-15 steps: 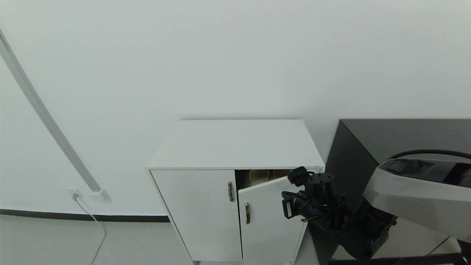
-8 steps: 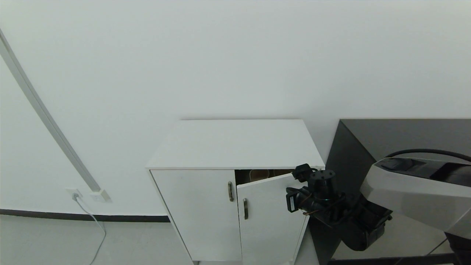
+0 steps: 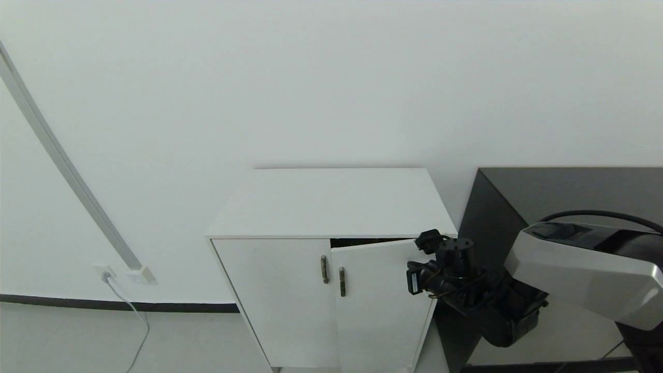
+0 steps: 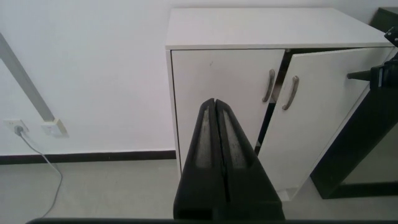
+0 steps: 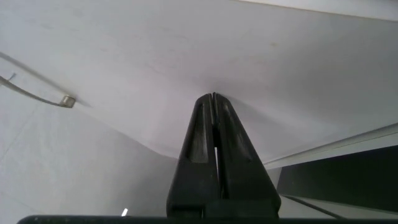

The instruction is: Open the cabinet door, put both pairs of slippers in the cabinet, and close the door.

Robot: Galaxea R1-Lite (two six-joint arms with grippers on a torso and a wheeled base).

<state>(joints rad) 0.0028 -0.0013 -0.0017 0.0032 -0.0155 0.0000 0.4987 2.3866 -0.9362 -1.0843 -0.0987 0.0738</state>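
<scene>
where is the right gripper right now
The right gripper, shut, has its tips against the face of the nearly closed right cabinet door; in the head view it sits at that door's upper outer corner, beside the dark table.

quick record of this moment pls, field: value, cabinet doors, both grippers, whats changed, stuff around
cabinet: white cabinet against the wall
doors: left door shut; right door ajar, thin dark gap along its top
right arm: right gripper shut, tips at the right door's outer face
left arm: left gripper shut, held back, facing the cabinet front
change: right door's gap narrower than a second ago
around: black furniture unit right of the cabinet; wall socket low on the wall at left
</scene>
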